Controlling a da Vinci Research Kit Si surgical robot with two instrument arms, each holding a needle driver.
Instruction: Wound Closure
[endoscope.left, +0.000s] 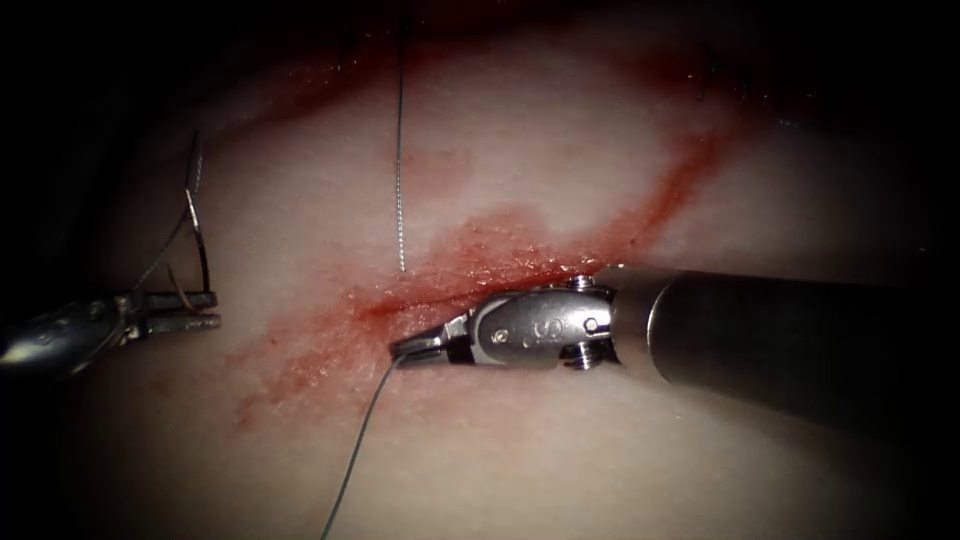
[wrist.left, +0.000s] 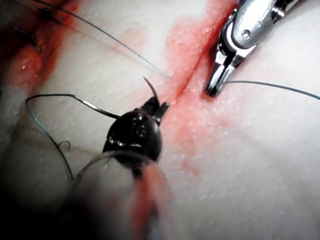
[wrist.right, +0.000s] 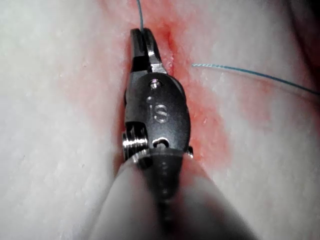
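Note:
My left tool (endoscope.left: 210, 310) sits at the far left, well left of the cut (endoscope.left: 520, 265), its jaws shut on the curved needle (endoscope.left: 203, 245) near one end. The needle arcs upward, free of the tissue (endoscope.left: 560, 450). In the left wrist view a short pointed end of the needle (wrist.left: 148, 85) sticks out past the left tool (wrist.left: 159, 106). My right tool (endoscope.left: 402, 350) lies along the cut, jaws shut on the thread (endoscope.left: 355, 450), which trails toward the front edge. In the right wrist view the thread (wrist.right: 141, 14) leaves the right tool's tip (wrist.right: 142, 39).
A thread runs from the far side down into the skin just beyond the cut. Red fluid (endoscope.left: 480, 250) stains the tissue along the cut. Thread behind the needle loops (wrist.left: 42, 127) on the tissue to the left.

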